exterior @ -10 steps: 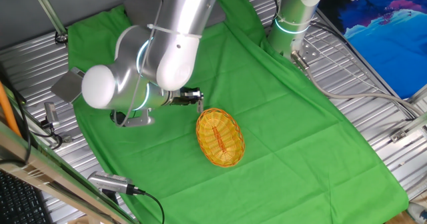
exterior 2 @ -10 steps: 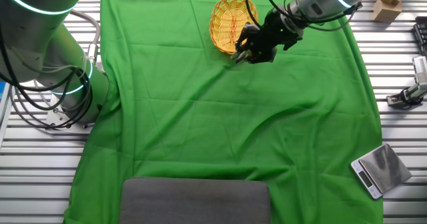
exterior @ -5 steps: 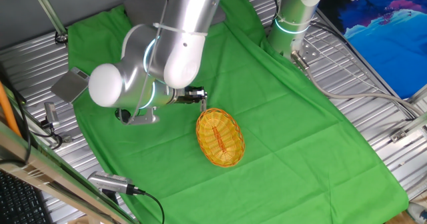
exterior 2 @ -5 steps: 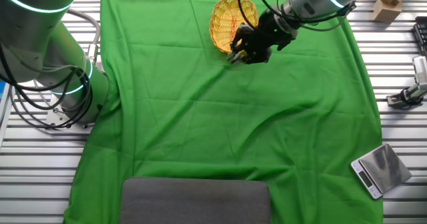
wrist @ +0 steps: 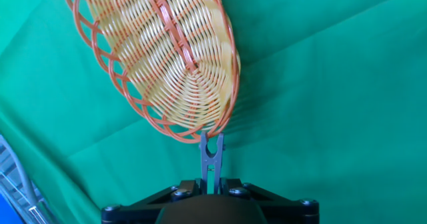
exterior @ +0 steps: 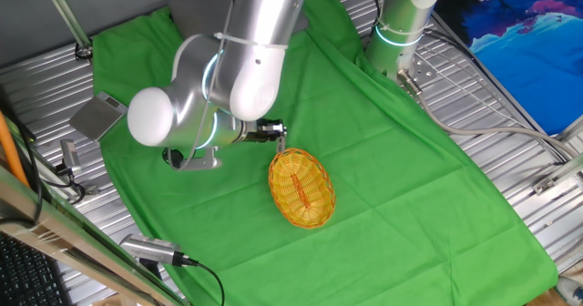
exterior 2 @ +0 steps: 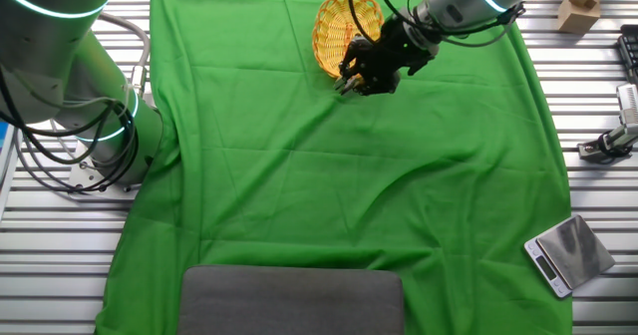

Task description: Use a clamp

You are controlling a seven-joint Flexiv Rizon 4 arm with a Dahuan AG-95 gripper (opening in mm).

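Note:
The clamp (wrist: 211,159) is a small grey clip with two thin prongs. It sticks out forward from my gripper (wrist: 211,184), which is shut on its tail. The prong tips reach the near rim of the oval wicker basket (wrist: 167,57), and the rim sits at the notch between them. In one fixed view my gripper (exterior: 276,139) is low at the basket's (exterior: 301,188) far end. In the other fixed view my gripper (exterior 2: 351,80) is at the basket's (exterior 2: 344,31) near edge. The clamp can be seen as a thin grey piece in a fixed view.
A green cloth (exterior 2: 349,175) covers the table. A grey pad (exterior 2: 291,300) lies at its near edge and a small scale (exterior 2: 566,253) sits on the metal slats. A second arm's base (exterior: 401,24) stands at the cloth's far side.
My gripper has moved a little towards the basket with the clamp in it, bringing the prongs up to the rim. The basket has stayed in place.

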